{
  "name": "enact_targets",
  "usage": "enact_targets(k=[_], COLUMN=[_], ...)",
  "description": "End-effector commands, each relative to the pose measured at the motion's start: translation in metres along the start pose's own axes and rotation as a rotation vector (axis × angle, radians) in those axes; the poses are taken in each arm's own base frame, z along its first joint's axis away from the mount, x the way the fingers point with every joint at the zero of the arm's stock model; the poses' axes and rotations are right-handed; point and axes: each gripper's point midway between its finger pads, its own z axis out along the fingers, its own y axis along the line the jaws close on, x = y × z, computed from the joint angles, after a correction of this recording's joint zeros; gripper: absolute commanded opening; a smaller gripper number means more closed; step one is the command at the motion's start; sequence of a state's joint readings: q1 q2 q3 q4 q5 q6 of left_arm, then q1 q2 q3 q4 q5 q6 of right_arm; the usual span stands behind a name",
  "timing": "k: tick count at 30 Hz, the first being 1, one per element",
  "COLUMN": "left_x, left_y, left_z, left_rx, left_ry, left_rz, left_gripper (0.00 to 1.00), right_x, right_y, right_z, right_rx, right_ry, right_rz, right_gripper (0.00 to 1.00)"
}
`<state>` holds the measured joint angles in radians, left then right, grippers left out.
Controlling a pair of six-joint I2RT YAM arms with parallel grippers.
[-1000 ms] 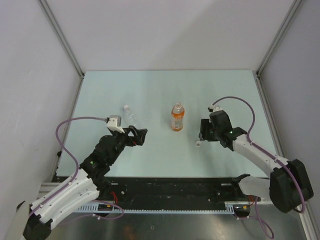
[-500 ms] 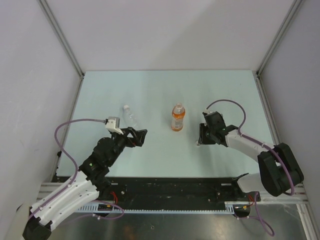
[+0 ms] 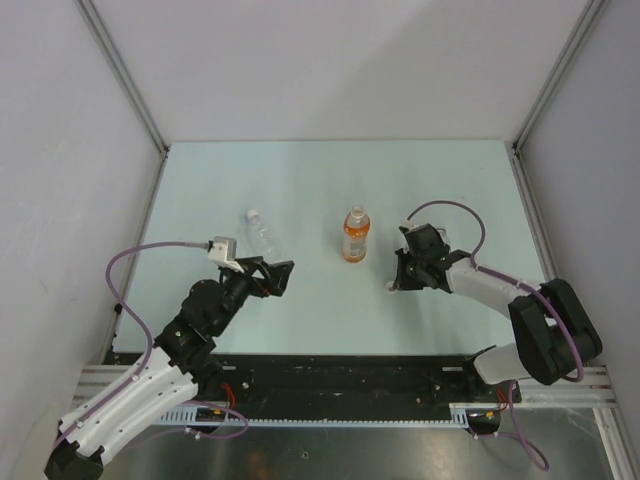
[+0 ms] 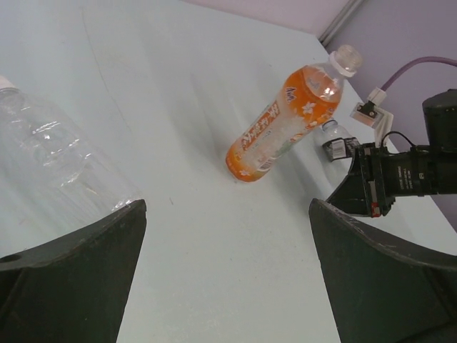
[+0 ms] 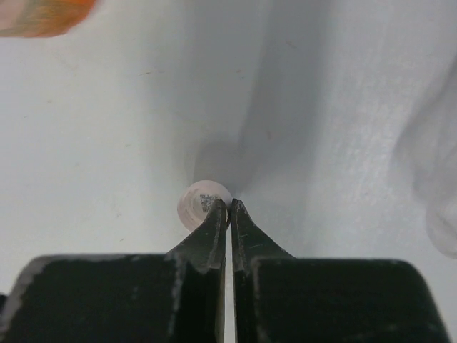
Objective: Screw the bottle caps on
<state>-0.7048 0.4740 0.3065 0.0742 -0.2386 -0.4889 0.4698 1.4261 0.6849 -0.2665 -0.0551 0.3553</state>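
1. While it takes up the middle of the top view, the pale blue-green tabletop (image 3: 330, 170) carries only a few small things, boxed in by grey walls.
2. At near left, the white and black left arm reaches in. The left gripper (image 4: 227, 207) has its jaws spread wide and grasps nothing, facing the space between two bottles.
3. At near right, the right arm bends low. The right gripper (image 5: 228, 204) is clenched to a thin slit, pointing down at the table.
4. Standing at the table's centre is the orange-tinted plastic bottle (image 3: 354, 236), which wears a white cap (image 4: 348, 58).
5. Left of it, well apart, lies the plain clear plastic bottle (image 3: 263, 233), also white-topped, just beyond the left gripper.
6. Seen from the left wrist, a third clear bottle with a dark band (image 4: 335, 141) sits just beside the right arm.
7. Lying on the table, the small round white screw cap (image 5: 202, 204) touches the right gripper's fingertips (image 5: 214, 218). Whether its rim is pinched, I cannot tell.
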Motion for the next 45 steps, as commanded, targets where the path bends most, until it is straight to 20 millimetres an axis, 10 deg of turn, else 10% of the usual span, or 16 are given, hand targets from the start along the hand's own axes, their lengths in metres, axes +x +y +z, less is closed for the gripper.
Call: enact_targets(k=[1, 9, 17, 45], left_x=[-0.014, -0.058, -0.066, -0.049], left_y=[-0.025, -0.111, -0.181, -0.225], left_z=[-0.004, -0.036, -0.064, -0.095], left_rx=[0.127, 0.562, 0.925, 1.16], left_ry=[-0.032, -0.125, 0.053, 0.195], left_rz=[0.023, -0.06, -0.169, -0.291], left_gripper=[1.0, 0.99, 0.99, 0.65], right_x=[-0.029, -0.075, -0.035, -0.017], right_y=[0.044, 0.148, 0.21, 0.25], right_z=[-0.032, -0.183, -0.285, -0.316], right_rx=[-0.195, -0.791, -1.217, -1.382], right_ry=[-0.134, -0.636, -0.921, -1.145], right_rz=[-0.068, -0.436, -0.925, -1.19], right_gripper=[0.0, 0.0, 0.0, 0.0])
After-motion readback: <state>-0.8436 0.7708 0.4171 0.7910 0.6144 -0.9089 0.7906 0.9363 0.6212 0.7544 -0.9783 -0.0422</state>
